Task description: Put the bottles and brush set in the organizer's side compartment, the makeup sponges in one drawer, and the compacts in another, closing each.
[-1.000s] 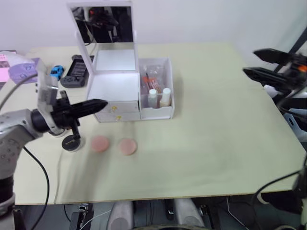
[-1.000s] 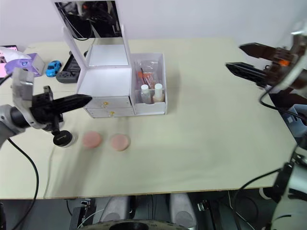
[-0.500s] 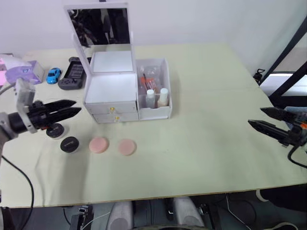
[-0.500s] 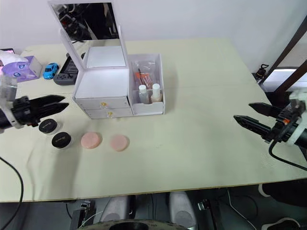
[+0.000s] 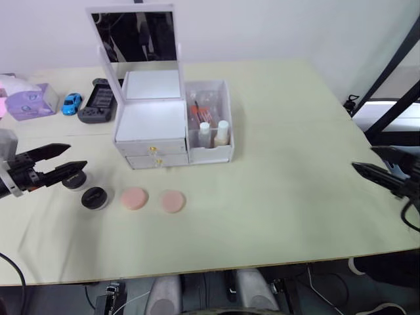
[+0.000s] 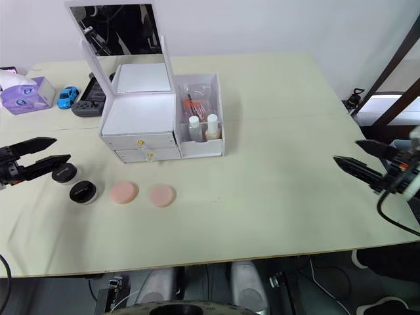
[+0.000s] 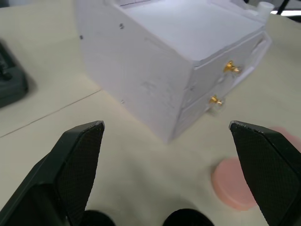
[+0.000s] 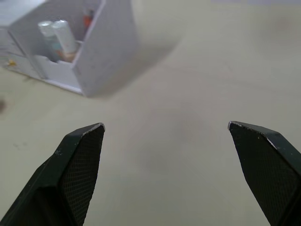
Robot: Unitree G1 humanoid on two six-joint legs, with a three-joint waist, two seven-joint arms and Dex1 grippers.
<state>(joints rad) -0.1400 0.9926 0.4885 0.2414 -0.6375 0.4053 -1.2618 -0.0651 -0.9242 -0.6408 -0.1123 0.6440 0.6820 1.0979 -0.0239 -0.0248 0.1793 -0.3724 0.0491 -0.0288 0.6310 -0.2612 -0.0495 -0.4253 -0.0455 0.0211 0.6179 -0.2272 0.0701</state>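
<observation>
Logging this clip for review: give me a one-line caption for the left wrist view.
Open left hand faces the white plastic organizer with both gold-knobbed drawers shut, a round pink makeup sponge lying on the table before it.

Bright, even light; soft shadows

Two bottles (image 6: 200, 127), two makeup sponges (image 6: 123, 192), two black compacts (image 6: 83, 191), one organizer (image 6: 138, 125).

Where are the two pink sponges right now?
The pink sponges lie side by side on the table, just in front of the white organizer, right of a black compact.
</observation>
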